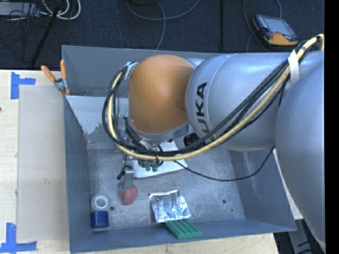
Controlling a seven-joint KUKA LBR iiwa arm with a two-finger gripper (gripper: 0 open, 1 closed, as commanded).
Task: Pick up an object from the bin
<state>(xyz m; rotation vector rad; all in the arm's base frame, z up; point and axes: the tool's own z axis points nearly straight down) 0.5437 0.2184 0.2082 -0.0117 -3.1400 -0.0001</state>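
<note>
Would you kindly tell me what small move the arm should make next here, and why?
Probably a short descent straight down. The tool sits right over the small pinkish-red lump on the floor of the bin, toward the view's lower left. The white tape roll and the crumpled foil packet lie apart on either side, so nothing seems to crowd it.

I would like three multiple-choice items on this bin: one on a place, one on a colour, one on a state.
1. The green studded plate lies: A) at the bin's near wall; B) at its far wall; C) in its middle.
2. The small lump next to the gripper is: A) yellow; B) pinkish red; C) black.
3. The silver foil packet is: A) crumpled; B) rolled up; C) smooth.
Key: 1 A, it rests against the near wall; 2 B, it looks pinkish red; 3 A, its surface is creased all over.
</note>
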